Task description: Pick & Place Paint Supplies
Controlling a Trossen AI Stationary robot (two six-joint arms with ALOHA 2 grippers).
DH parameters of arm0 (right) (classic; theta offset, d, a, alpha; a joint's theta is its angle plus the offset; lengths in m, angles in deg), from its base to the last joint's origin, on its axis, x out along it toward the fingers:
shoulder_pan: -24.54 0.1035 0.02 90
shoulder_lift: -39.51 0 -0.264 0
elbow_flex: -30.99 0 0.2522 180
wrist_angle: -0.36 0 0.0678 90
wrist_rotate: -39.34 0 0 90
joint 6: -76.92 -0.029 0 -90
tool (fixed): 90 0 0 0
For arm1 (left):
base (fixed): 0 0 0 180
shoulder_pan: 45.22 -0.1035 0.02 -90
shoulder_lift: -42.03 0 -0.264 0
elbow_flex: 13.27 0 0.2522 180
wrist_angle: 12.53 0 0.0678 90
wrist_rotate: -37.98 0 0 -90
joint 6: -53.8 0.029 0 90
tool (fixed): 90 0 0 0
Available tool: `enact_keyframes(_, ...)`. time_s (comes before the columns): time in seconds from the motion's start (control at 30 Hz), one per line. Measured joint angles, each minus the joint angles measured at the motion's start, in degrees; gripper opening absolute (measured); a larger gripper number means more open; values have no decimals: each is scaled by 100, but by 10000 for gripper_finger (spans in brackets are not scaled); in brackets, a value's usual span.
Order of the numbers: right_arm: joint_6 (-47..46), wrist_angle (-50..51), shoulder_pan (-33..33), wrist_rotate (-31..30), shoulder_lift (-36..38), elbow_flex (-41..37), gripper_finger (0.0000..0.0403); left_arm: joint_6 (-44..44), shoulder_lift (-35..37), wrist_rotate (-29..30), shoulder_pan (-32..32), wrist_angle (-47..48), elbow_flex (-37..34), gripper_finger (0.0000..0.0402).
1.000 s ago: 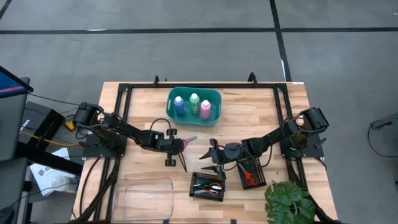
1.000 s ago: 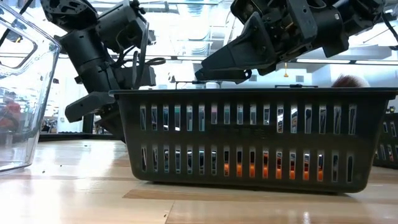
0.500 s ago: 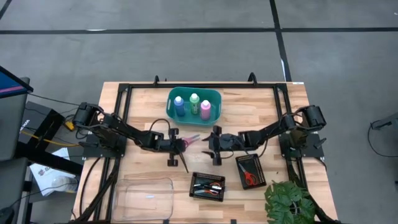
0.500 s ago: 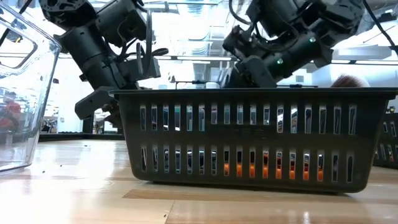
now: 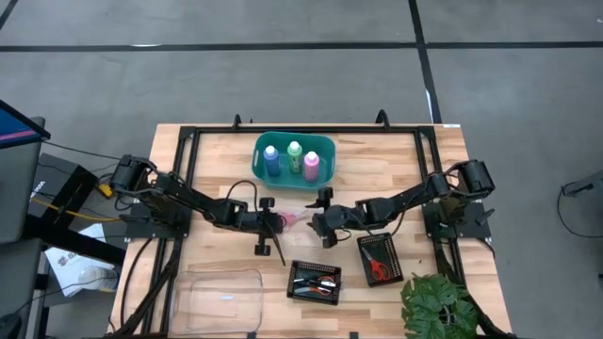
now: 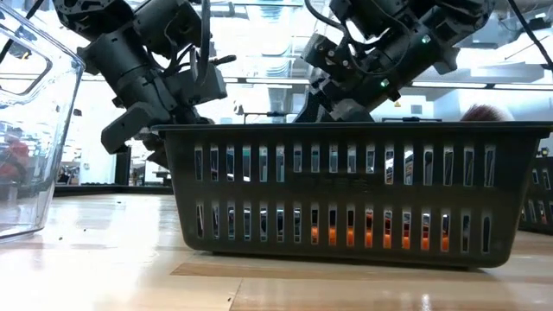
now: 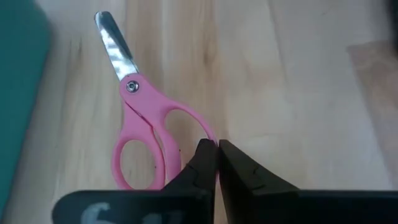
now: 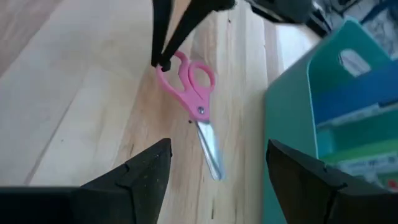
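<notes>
So the three bottles (image 5: 291, 160) sit in the teal basket (image 5: 325, 143), but the pink scissors (image 7: 146, 121) hang just above the table, pinched by the left gripper (image 7: 216, 155), right gripper (image 8: 214, 171) wide open, holding nothing.

left pincer (image 5: 280, 219): tips touching a handle loop of the scissors (image 5: 290, 218) just above the counter (image 5: 377, 169) | right pincer (image 5: 317, 218): just beside the scissors' blade end, opposite the left pincer | basket (image 5: 325, 149) holding three bottles (image 5: 293, 160): behind both pincers | two mesh trays (image 5: 315, 281): in front of the right pincer | clear bin (image 5: 219, 299): in front of the left pincer
</notes>
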Motion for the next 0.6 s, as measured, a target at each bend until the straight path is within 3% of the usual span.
enact_keyframes(0.33, 1022, 120, 357, -646, -2, 7, 248, 288, 4, -410, -15, -62, 300, 0)
enact_keyframes(0.6, 1134, 311, 438, -1050, -2, 7, 248, 579, 9, -737, -15, -100, 726, 0)
